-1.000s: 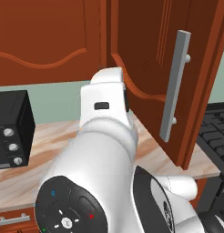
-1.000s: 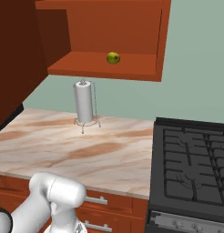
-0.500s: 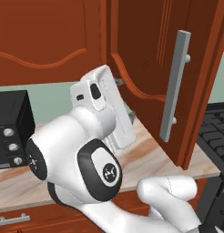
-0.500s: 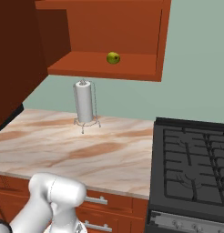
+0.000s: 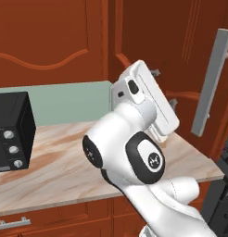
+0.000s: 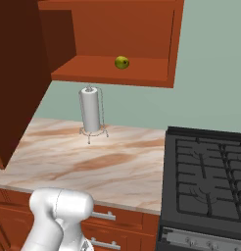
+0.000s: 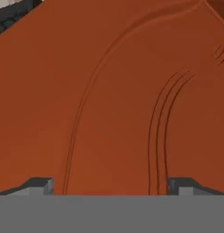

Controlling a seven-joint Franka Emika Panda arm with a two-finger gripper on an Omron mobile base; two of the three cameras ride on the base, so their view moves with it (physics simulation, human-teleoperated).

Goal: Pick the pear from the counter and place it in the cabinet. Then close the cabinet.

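Observation:
The pear (image 6: 122, 62) lies on the shelf inside the open cabinet (image 6: 112, 73), small and yellow-green. Its arched door (image 5: 180, 51) stands swung out, with the grey bar handle (image 5: 209, 83) on its outer edge. My gripper (image 5: 164, 88) is open and held up against the door's face, left of the handle. In the hand view the fingertips (image 7: 38, 185) stand wide apart with nothing between them, and the door's raised panel (image 7: 123, 100) is very close ahead. The marble counter (image 6: 93, 162) lies below.
A paper-towel roll (image 6: 90, 110) stands on the counter under the cabinet. A black stovetop (image 6: 205, 181) borders the counter on the right. A black toaster oven (image 5: 9, 132) sits at the counter's left end. Drawers with horizontal handles (image 6: 105, 215) run below.
My arm has swung and the hand has moved right, up to the face of the open door. The pear has stayed on the shelf.

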